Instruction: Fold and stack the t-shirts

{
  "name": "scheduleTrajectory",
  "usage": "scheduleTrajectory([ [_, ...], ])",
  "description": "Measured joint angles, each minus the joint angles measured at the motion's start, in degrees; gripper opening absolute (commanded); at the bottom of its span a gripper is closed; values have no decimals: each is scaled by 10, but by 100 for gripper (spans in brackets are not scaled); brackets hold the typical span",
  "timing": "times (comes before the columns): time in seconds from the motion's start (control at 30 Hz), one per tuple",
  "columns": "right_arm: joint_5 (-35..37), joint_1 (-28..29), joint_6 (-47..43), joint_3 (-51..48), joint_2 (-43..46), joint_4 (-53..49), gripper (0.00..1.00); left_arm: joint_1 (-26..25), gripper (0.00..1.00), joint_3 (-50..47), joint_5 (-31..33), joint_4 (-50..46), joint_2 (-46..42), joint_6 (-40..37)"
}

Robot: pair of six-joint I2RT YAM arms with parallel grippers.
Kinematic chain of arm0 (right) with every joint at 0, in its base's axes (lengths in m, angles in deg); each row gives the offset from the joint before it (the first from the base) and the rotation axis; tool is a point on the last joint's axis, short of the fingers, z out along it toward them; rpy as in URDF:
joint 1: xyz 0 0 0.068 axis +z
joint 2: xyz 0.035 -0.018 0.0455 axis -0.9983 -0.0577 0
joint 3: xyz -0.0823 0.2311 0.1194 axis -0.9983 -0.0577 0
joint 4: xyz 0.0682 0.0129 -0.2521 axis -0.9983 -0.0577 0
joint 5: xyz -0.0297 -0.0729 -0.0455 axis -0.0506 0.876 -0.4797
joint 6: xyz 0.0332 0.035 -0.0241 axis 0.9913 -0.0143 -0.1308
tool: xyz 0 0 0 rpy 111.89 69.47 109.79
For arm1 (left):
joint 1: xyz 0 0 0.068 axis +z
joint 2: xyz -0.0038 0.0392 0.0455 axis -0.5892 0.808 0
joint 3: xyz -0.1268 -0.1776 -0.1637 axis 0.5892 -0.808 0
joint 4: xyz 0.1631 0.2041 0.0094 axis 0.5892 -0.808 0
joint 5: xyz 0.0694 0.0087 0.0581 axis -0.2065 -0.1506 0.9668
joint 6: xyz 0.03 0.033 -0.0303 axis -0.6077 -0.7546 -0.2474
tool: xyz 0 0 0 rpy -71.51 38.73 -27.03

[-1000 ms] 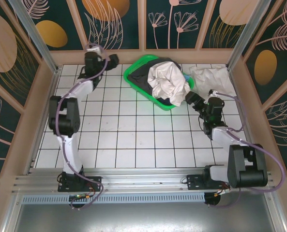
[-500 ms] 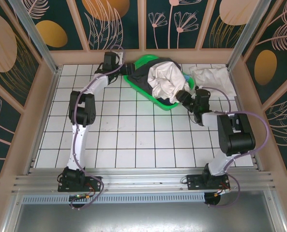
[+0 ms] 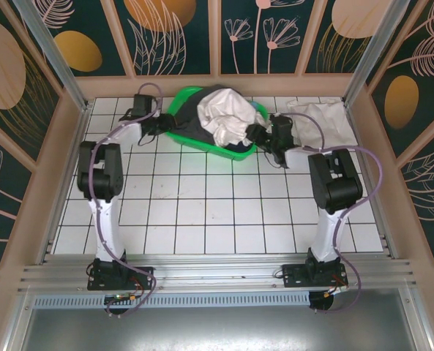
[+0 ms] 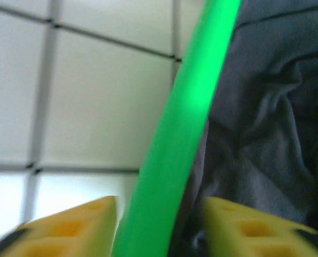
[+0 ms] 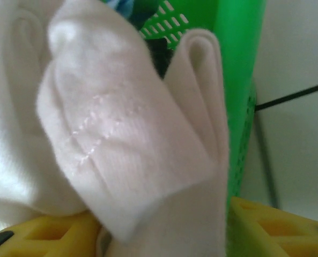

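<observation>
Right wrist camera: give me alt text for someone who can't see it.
Close-up of a thick fold of white t-shirt lying between the two yellow fingers of the right gripper. Behind it is the green basket, with white tiled table to its right.

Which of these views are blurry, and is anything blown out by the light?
Top external view: sharp, evenly lit. Left wrist view: soft throughout, the green basket rim and dark grey garment smeared. Right wrist view: the white t-shirt sits close but fairly sharp, washed out at its left edge.
</observation>
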Motion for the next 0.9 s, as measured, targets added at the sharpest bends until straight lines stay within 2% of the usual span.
scheduleTrajectory([
  [0.07, -2, 21, -6, 33, -15, -19, 59, 18, 75, -36, 21, -10, -34, -6],
  [0.13, -5, 35, -10, 52, -18, -35, 59, 33, 73, -38, 50, -27, -50, -18],
  [0.2, -9, 43, -17, 63, -18, -47, 59, 43, 75, -37, 76, -42, -67, -32],
  [0.3, -9, 43, -29, 66, -17, -67, 59, 43, 76, -56, 88, -46, -108, -37],
  [0.37, -7, 42, -37, 62, -14, -80, 58, 40, 73, -89, 87, -38, -148, -30],
  [0.57, -9, 59, -36, -3, 44, -82, 45, 38, 72, -229, 79, -1, -292, 11],
  [0.67, -7, 97, -22, -21, 54, -80, 48, 38, 75, -251, 97, -1, -349, 26],
  [0.7, 2, 114, -12, -24, 54, -78, 46, 38, 72, -254, 104, 0, -369, 30],
  [0.8, 2, 169, 22, -21, 49, -66, 47, 38, 51, -255, 120, 2, -417, 43],
  [0.87, 0, 209, 40, -6, 36, -60, 49, 38, 54, -255, 122, 7, -438, 43],
  [0.9, -4, 232, 51, 4, 27, -54, 54, 38, 55, -255, 121, 10, -444, 45],
])
